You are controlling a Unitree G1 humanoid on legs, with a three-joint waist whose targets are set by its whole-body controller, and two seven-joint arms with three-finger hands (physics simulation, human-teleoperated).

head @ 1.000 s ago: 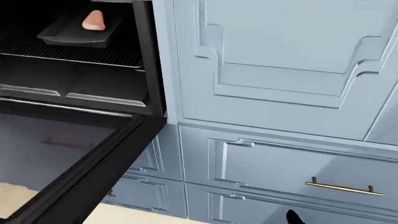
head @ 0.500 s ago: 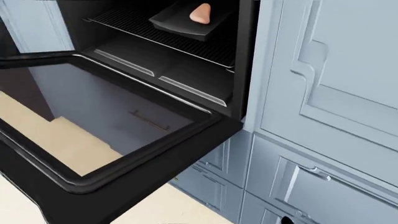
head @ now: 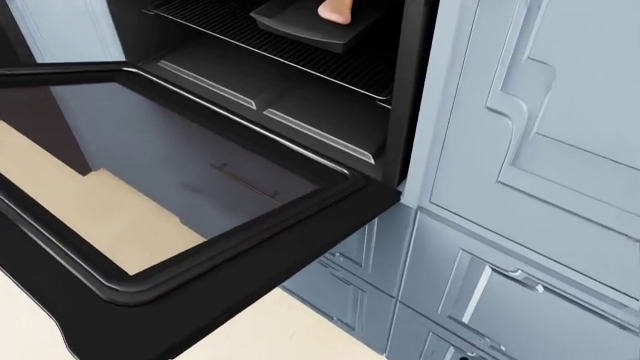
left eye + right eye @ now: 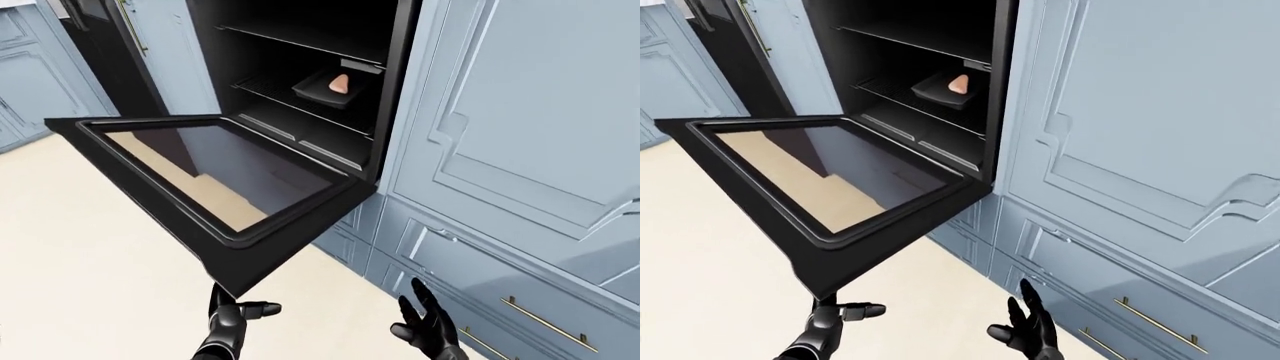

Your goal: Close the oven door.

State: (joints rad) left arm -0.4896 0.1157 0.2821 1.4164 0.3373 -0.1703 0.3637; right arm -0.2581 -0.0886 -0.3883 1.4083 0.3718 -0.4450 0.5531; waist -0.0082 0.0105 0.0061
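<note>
The black oven [image 4: 330,67] is set in blue cabinetry, and its door [image 4: 215,187] hangs open, lying flat and jutting toward me with a glass pane. Inside, a dark tray [image 4: 325,88] with a pink piece of food [image 4: 340,82] sits on a rack. My left hand [image 4: 235,319] is open just below the door's near corner, apart from it. My right hand [image 4: 428,330] is open at the bottom of the left-eye view, right of the door, near the drawers. The head view shows the door [image 3: 180,225] and the oven cavity close up, with no hands.
Blue drawers with a brass handle [image 4: 545,324] lie at the lower right. A tall blue panel [image 4: 520,112] stands right of the oven. A dark appliance stands at the upper left, beside a blue panel with a brass handle. Beige floor [image 4: 80,270] spreads to the left.
The head camera has swung left and then slightly down: the oven and open door slid right and now fill the view, the drawers leaving at the right. The door stays open.
</note>
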